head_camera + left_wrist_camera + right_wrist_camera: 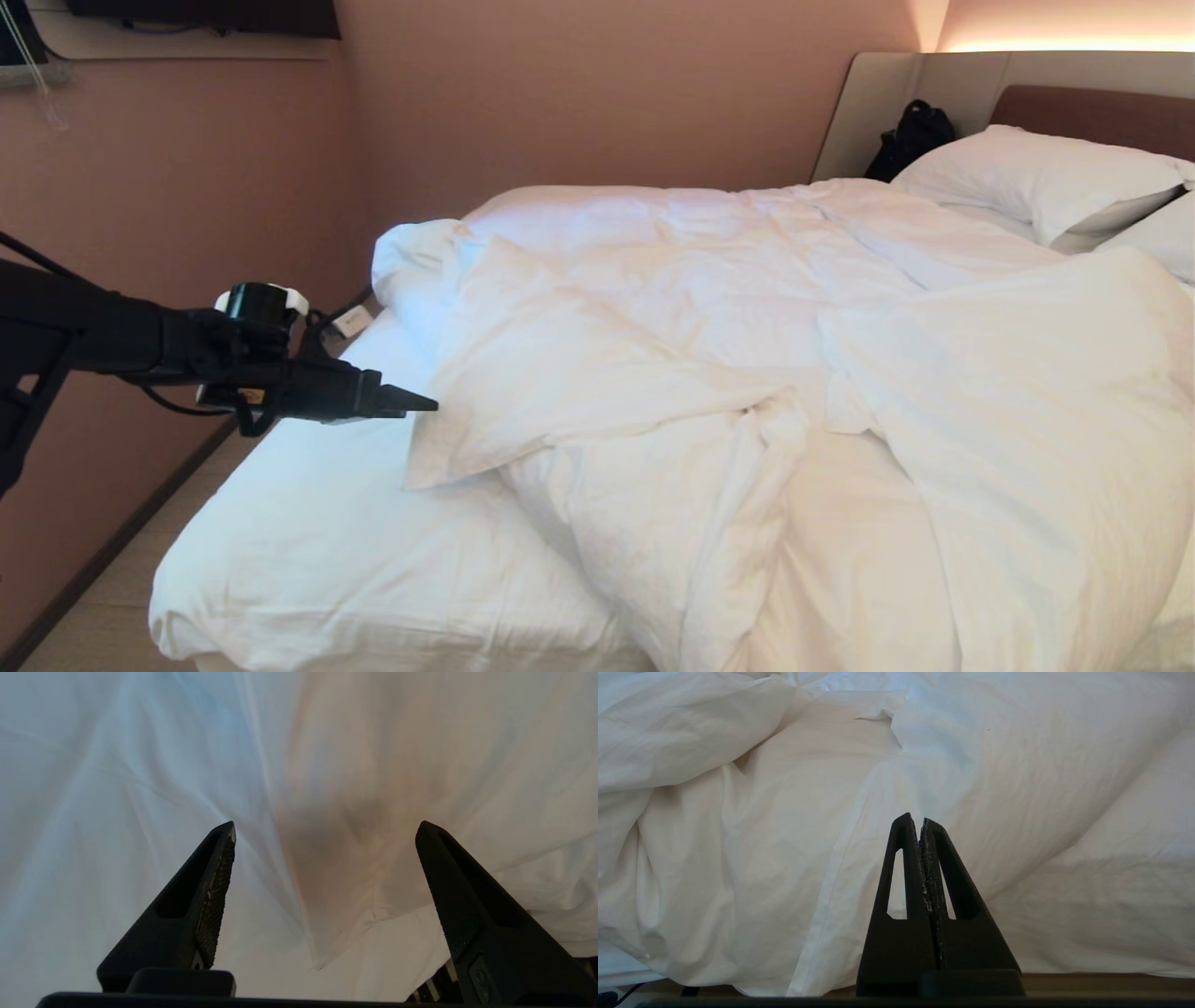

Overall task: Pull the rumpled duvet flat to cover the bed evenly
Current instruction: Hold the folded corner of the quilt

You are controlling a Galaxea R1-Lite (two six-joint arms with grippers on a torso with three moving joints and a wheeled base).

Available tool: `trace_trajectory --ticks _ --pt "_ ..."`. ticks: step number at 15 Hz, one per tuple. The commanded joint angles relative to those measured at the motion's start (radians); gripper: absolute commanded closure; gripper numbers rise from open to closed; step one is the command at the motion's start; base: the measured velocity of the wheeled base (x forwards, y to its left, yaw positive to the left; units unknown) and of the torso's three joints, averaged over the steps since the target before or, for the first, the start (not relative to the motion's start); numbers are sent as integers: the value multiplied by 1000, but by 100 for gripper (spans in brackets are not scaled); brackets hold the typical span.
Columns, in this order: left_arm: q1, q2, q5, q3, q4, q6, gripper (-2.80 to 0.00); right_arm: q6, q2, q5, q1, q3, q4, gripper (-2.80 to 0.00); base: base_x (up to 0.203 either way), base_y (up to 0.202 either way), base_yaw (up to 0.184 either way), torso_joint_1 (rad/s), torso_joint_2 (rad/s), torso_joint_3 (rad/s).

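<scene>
The white duvet (709,317) lies rumpled across the bed (280,551), folded back on itself, with bare sheet showing at the near left corner. My left gripper (420,402) reaches in from the left, tilted downward, just short of a folded duvet corner. In the left wrist view this gripper (327,827) is open wide; a duvet corner (322,956) lies between its fingers (215,882) without touching them. In the right wrist view my right gripper (917,819) is shut on nothing. It faces duvet (784,835) hanging over the bed's side, and it is out of the head view.
A pink wall runs close along the bed's left side, leaving a narrow strip of floor (103,597). Pillows (1036,177) and a black bag (913,135) lie against the headboard (1102,112). A white socket strip (353,322) sits by the wall.
</scene>
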Motion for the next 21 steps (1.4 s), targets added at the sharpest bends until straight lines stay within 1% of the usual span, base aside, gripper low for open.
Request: trace_trajectory --ticks 1,3,6,9,10,13,16,21 --pt "2 19 -25 4 2 2 -280 0 0 0 0 0 0 0 0 0 0 0 0 0" --pt "0 31 -28 1 2 2 -280 0 0 0 0 0 0 0 0 0 0 0 0 0" --pt "-6 48 -31 2 2 23 -280 0 0 0 0 0 0 0 0 0 0 0 0 0" --pt "-14 49 -72 2 2 23 -280 0 0 0 0 1 0 0 0 0 0 0 0 0" --pt "-22 48 -96 1 2 23 -280 0 0 0 0 0 0 0 0 0 0 0 0 0" --pt "-33 49 -99 1 2 22 -280 0 0 0 0 0 0 0 0 0 0 0 0 0" --pt "-38 49 -151 1 3 20 -280 0 0 0 0 0 0 0 0 0 0 0 0 0" --pt "-72 47 -159 6 6 19 -280 0 0 0 0 0 0 0 0 0 0 0 0 0"
